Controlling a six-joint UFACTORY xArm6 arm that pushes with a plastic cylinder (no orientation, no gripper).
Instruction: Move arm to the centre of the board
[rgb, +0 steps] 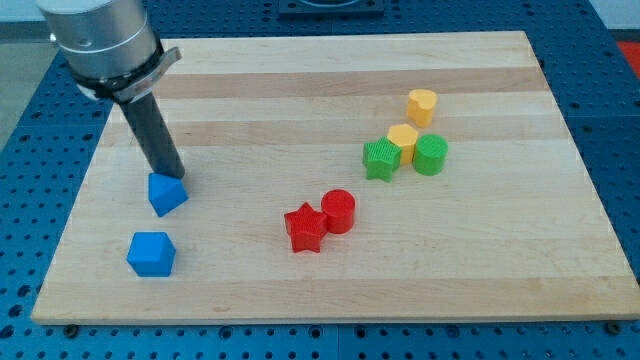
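My tip (172, 177) rests on the wooden board (300, 90) at the view's left, touching or just above the top edge of a blue block (166, 194). A second blue block (151, 253) lies below it. Near the middle, a red star block (304, 228) touches a red cylinder (339, 211). To the right, a green star block (381, 159), a yellow block (403, 141) and a green cylinder (431, 155) sit close together. A yellow block (422, 105) stands apart above them.
The rod hangs from a grey arm housing (100, 40) at the view's top left. Blue perforated table (610, 80) surrounds the board on all sides.
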